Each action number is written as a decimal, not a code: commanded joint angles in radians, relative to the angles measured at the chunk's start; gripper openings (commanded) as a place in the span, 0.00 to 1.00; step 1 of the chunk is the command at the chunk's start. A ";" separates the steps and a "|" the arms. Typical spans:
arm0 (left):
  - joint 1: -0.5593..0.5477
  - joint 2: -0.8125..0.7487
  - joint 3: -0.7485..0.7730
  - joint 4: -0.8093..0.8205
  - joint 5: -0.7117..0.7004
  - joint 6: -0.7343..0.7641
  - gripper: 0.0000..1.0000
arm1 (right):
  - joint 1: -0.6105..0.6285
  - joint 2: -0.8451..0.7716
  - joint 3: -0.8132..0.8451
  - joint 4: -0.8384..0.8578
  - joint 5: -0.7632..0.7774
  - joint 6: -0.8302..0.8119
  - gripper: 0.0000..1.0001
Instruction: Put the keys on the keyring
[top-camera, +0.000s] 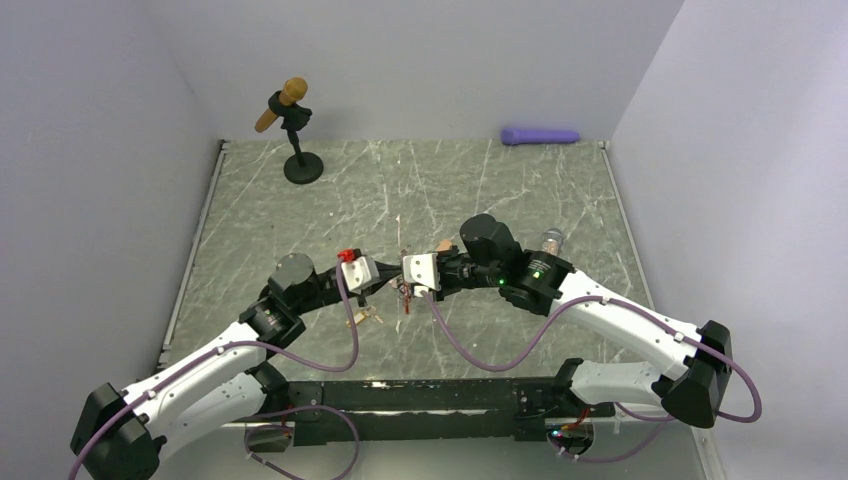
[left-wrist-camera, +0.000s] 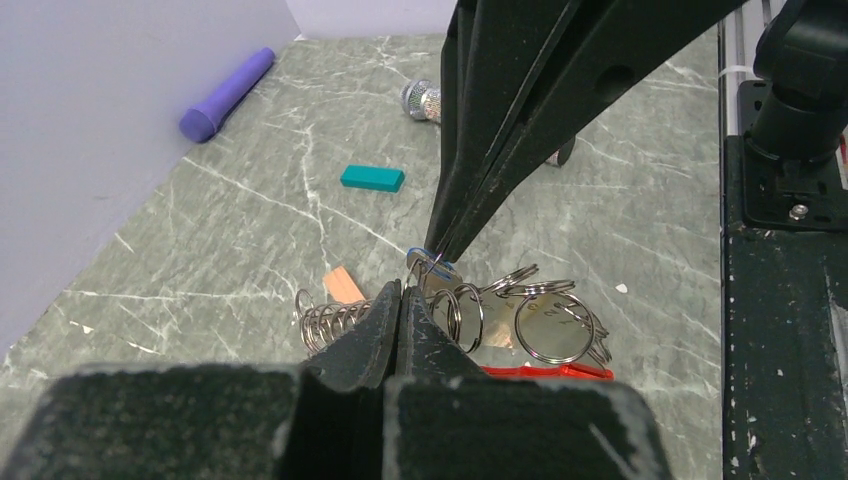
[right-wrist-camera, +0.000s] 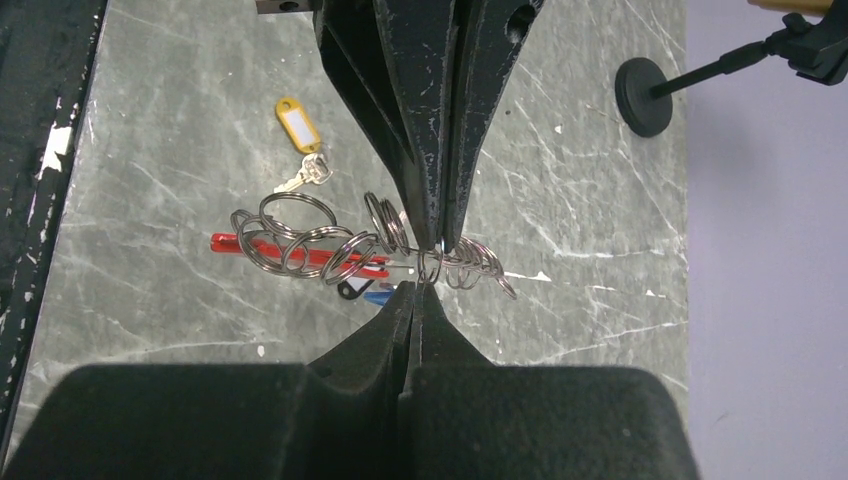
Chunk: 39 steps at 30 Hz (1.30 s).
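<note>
- Grey-green marbled counter (top-camera: 450, 180), white-veined and evenly lit, spreads beneath the left tool (left-wrist-camera: 400, 300) and right tool (right-wrist-camera: 415, 300).
- Plain pale lavender walls (top-camera: 420, 60) rise beyond and on either side of both tools.

Grey-green marbled table (top-camera: 300, 210), red-and-silver keyring (right-wrist-camera: 340, 255), yellow-tagged key (right-wrist-camera: 298, 125), teal block (left-wrist-camera: 372, 178), purple cylinder (left-wrist-camera: 228, 94)

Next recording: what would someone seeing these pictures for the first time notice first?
The left end effector and right end effector meet tip to tip at mid-table, both shut, seemingly pinching the keyring, whose silver rings and red clip bunch beside the tips. A yellow-tagged key lies alone on the table, nearer the arms' bases.
</note>
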 joint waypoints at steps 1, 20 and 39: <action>0.015 -0.030 0.027 0.101 -0.014 -0.063 0.00 | 0.007 -0.019 -0.008 0.001 0.006 -0.010 0.00; 0.055 -0.021 -0.109 0.459 -0.013 -0.405 0.00 | 0.007 -0.015 -0.025 0.051 -0.008 0.043 0.00; 0.076 0.016 -0.197 0.625 -0.020 -0.441 0.00 | -0.015 -0.080 -0.023 0.092 -0.059 0.123 0.29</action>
